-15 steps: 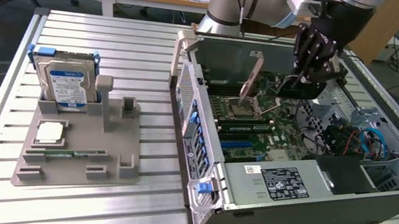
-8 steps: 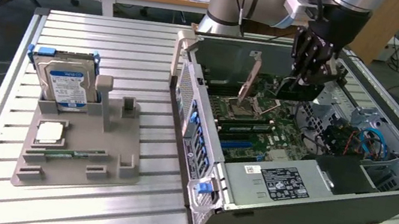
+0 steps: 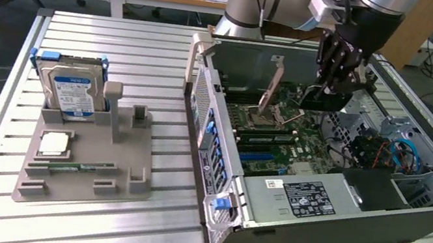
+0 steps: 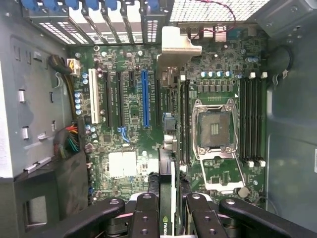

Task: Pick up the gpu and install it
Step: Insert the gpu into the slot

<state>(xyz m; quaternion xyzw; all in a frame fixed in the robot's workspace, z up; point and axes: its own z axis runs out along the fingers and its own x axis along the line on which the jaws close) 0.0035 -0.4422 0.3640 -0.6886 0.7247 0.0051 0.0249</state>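
Note:
My gripper (image 3: 340, 76) hangs over the open computer case (image 3: 216, 227), above the motherboard (image 3: 284, 139), and it is shut on the gpu (image 3: 324, 100). The card hangs below the fingers as a dark slab. In the wrist view the gpu (image 4: 167, 198) is seen edge-on between the black fingers (image 4: 146, 215) of my gripper (image 4: 168, 210). Its silver bracket (image 4: 177, 47) reaches toward the case's rear slots. The card's edge runs over the motherboard (image 4: 129, 119) between the blue expansion slot (image 4: 145, 96) and the memory slots beside the cpu socket (image 4: 215, 129).
A grey fixture (image 3: 115, 177) on the slatted table (image 3: 123, 46) holds a hard drive (image 3: 72, 91), a cpu chip (image 3: 54, 144) and a memory stick (image 3: 72, 167). Inside the case are a power supply (image 3: 309, 200), cables (image 3: 396, 151) and a white slot (image 4: 93, 96).

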